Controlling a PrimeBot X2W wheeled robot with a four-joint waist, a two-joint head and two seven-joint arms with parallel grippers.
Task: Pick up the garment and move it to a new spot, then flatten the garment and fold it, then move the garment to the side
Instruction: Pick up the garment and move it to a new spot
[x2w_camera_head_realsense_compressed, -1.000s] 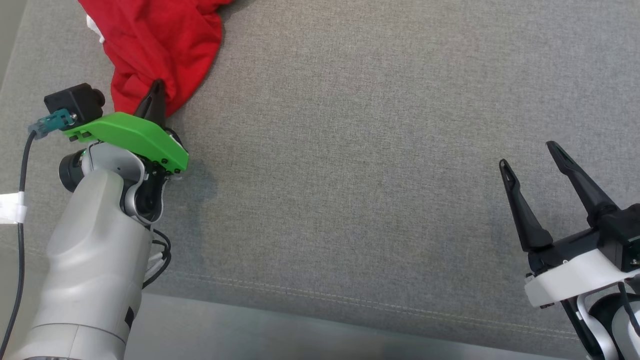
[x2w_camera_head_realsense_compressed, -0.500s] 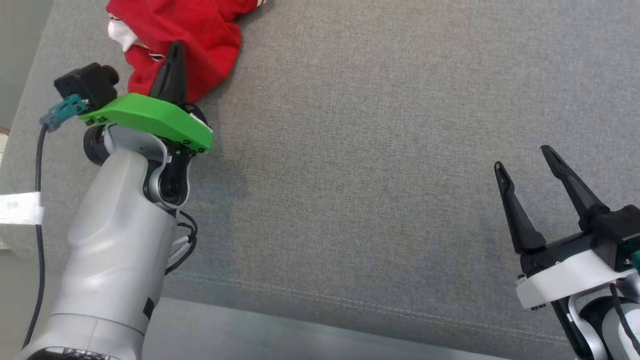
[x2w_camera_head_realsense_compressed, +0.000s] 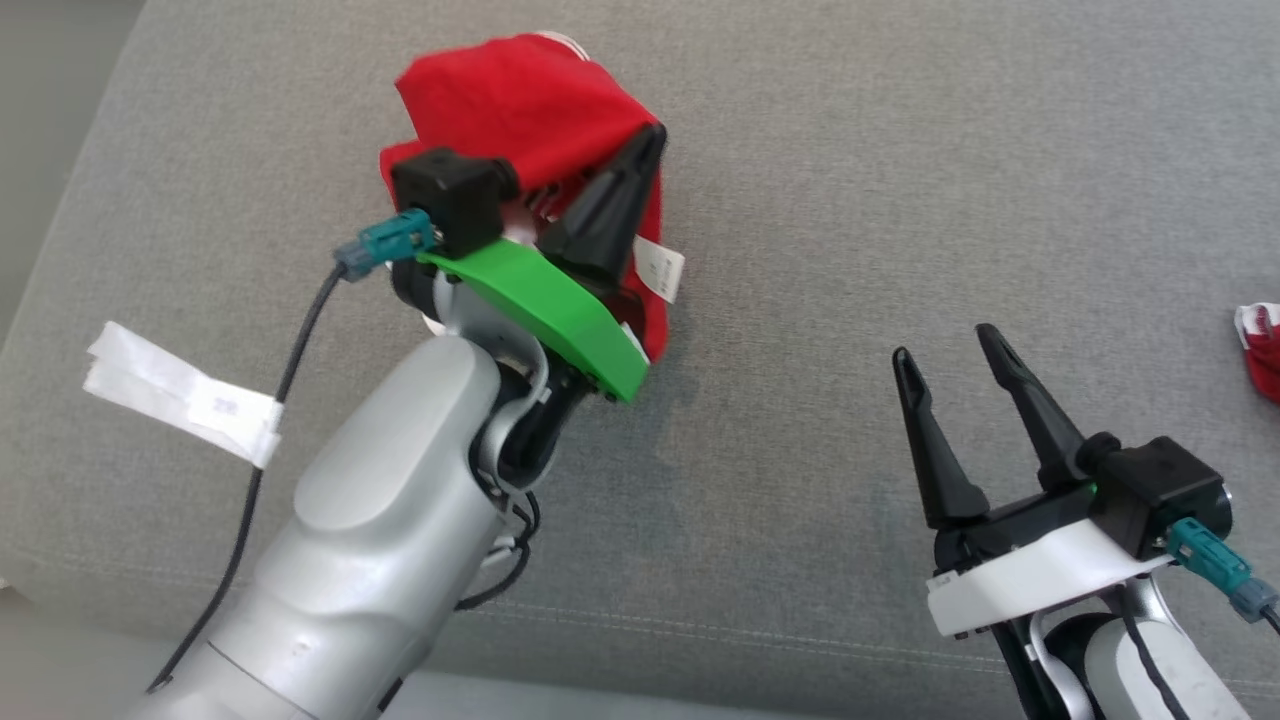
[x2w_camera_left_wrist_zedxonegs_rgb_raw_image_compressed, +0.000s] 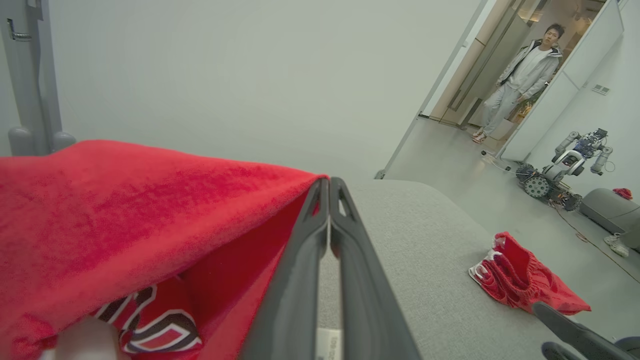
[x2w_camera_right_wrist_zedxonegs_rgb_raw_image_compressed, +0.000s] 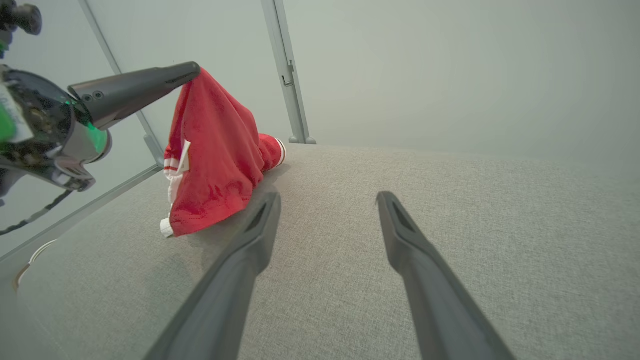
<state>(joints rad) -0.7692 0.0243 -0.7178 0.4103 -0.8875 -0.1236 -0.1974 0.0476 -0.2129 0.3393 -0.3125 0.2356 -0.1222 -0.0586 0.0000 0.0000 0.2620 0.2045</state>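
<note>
The garment is red with white trim and a white label. My left gripper, on its green mount, is shut on a pinch of it and holds it up off the grey cushion. In the right wrist view the garment hangs from the left gripper's fingertips, its lower end resting on the cushion. Seen from the left wrist, the garment drapes left of the closed left gripper. My right gripper stands open over bare cushion at the lower right, its fingers apart around nothing.
A second small red cloth lies at the cushion's right edge, also in the left wrist view. The cushion's front seam runs along the bottom. A person stands in a far doorway; another robot is on the floor.
My left gripper has lifted the garment off the cushion and carried it to the right. The head camera has shifted too. The right gripper stays open in place.
</note>
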